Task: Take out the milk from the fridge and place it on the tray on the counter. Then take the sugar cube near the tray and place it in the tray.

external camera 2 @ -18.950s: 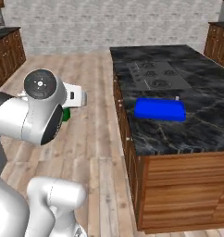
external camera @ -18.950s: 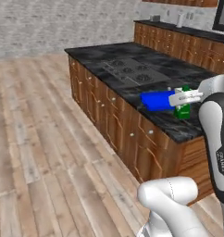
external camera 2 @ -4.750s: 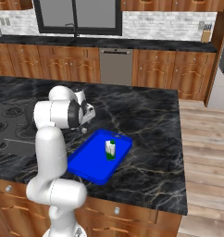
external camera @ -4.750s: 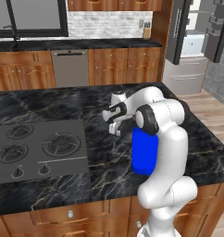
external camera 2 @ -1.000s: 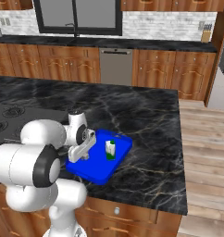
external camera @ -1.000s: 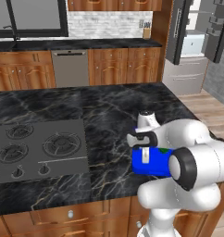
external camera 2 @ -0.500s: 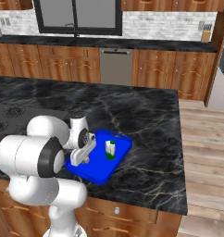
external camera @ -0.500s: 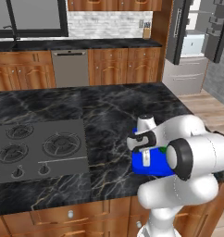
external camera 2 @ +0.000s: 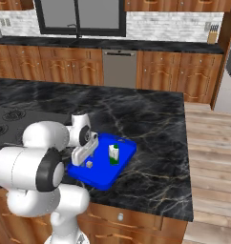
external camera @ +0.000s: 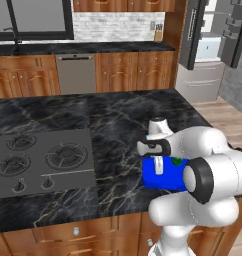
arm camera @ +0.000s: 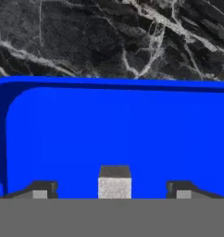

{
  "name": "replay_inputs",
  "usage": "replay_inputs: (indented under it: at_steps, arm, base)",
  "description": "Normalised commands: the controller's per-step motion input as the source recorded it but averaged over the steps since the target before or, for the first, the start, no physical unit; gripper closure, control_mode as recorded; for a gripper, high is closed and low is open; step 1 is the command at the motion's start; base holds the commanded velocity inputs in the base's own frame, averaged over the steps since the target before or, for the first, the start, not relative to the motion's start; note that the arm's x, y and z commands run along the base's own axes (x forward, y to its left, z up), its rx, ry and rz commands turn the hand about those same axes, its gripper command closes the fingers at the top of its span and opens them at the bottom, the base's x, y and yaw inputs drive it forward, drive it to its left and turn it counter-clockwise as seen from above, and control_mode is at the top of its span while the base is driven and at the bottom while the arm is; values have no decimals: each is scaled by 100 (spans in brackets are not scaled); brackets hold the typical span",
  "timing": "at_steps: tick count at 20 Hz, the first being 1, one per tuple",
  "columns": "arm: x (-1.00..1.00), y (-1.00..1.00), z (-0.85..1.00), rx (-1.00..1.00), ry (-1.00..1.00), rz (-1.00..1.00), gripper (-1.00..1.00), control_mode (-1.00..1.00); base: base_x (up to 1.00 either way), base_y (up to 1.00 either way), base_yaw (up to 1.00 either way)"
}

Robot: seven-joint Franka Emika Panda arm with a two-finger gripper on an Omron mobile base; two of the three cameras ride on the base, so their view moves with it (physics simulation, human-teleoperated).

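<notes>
Both task things sit in the tray (external camera 2: 104, 177) on the table (external camera 2: 160, 128): milk (external camera 2: 114, 153) upright, cube (arm camera: 115, 181) between the hand's (arm camera: 113, 190) parted fingertips (arm camera: 43, 189), untouched. Cube looks light, stiff and crumbly, best pinched gently on opposite flat faces; milk by its flat sides.

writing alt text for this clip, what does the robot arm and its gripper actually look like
The arm is glossy white, built of bulky rounded segments, with dark grey to black bands and round caps at the joints. The white hand ends in a gripper with two small dark fingertips that have paler grey inner faces. No loose cables are visible, and no markings can be read.
</notes>
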Motion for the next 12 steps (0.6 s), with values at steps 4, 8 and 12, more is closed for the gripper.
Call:
replay_inputs:
  at_steps: [4, 8, 12]
  arm:
    - [-35, 0, 91, 0, 0, 0, -100, -100]
    - [-61, -5, 100, 0, -10, -7, -100, -100]
    - [-62, 0, 100, 0, -27, -23, -100, -100]
  base:
    - [0, 0, 0]
    - [0, 0, 0]
    - [0, 0, 0]
